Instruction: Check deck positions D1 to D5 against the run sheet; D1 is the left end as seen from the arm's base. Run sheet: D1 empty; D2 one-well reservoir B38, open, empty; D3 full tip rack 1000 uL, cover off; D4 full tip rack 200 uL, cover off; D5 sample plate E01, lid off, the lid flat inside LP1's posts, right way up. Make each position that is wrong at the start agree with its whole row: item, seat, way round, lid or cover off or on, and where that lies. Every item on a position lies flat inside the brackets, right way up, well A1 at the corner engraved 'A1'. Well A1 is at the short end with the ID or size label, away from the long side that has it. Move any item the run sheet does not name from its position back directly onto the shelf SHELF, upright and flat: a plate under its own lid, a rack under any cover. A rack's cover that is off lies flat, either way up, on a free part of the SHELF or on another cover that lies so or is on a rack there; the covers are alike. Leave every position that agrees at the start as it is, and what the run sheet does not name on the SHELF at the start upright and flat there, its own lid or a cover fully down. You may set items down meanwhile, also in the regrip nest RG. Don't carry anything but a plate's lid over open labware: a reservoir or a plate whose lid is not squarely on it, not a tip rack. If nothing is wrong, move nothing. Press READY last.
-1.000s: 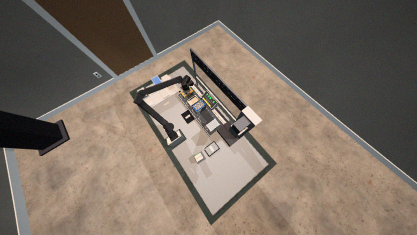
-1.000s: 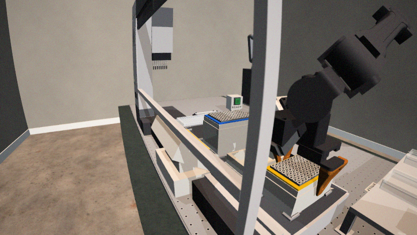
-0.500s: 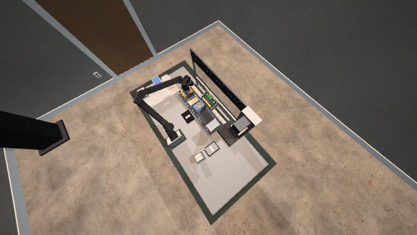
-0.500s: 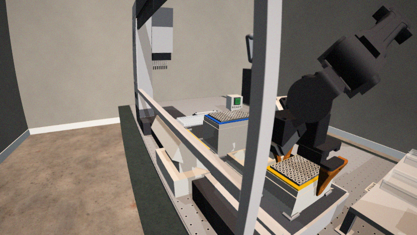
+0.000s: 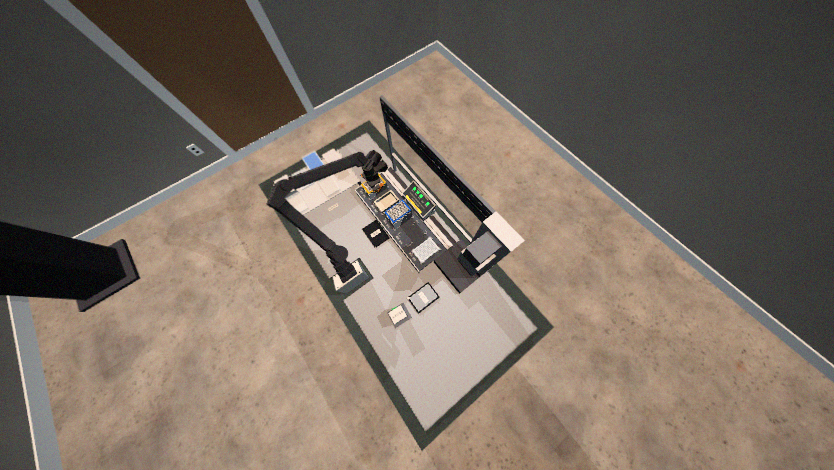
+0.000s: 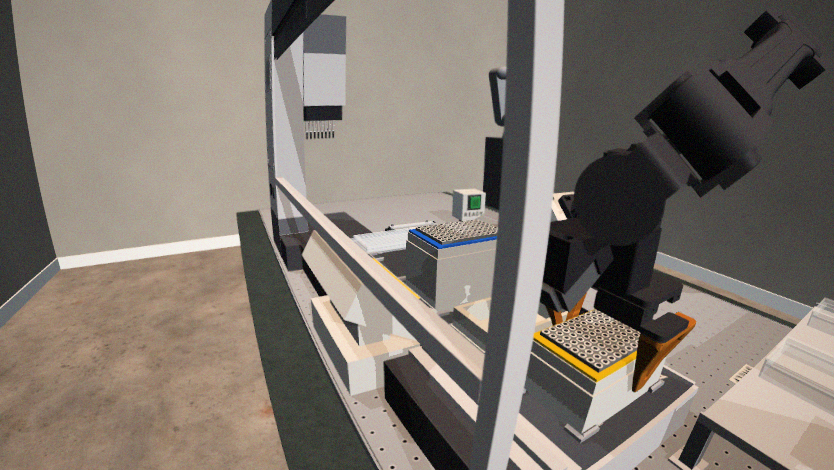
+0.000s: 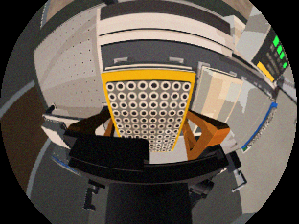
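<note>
gripper (image 7: 149, 131) spread fully apart, clamped on nothing, lowered astride the yellow-banded tip rack (image 6: 589, 341); orange fingers (image 6: 656, 350) flank its two sides. rack uncovered, seated at the deck's near end in the exterior view. blue-banded tip rack (image 6: 452, 236) farther along the deck; ready button (image 6: 474, 202) beyond.

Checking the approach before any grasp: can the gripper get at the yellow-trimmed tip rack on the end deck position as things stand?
Probably yes. The gripper is open, with an orange finger on each side of the yellow-trimmed tip rack. Nothing covers the rack and nothing sits between fingers and rack.
</note>
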Robot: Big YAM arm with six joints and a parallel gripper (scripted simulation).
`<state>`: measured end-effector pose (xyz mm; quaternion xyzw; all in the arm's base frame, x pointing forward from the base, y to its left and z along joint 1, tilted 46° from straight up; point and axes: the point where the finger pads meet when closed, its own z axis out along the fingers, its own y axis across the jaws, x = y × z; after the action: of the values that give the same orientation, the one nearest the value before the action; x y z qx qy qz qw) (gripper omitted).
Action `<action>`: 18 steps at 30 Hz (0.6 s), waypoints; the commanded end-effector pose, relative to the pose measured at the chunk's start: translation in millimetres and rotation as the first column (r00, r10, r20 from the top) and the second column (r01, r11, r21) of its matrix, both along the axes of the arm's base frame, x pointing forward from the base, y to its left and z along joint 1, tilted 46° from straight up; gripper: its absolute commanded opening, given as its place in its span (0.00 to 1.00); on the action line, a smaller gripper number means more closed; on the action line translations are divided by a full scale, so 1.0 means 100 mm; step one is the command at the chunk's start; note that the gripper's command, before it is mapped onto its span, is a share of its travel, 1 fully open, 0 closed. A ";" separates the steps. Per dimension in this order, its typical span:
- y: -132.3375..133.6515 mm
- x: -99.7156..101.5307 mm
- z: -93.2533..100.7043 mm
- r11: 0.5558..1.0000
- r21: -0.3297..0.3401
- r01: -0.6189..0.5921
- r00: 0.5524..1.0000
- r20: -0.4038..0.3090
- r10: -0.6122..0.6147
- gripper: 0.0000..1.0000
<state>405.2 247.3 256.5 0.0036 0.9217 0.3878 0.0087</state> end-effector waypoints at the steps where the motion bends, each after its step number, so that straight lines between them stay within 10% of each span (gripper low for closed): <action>1: -0.03 0.17 0.10 1.000 0.010 0.024 0.999 0.032 -0.024 1.00; 2: -0.03 0.17 0.10 1.000 0.010 0.024 0.999 0.032 -0.024 1.00; 3: -0.03 0.17 0.10 1.000 0.010 0.024 0.999 0.032 -0.024 0.00; 18: -0.03 0.16 0.10 1.000 0.011 0.022 0.999 0.033 -0.022 0.00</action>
<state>405.3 247.2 256.3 0.0038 0.9219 0.3873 0.0089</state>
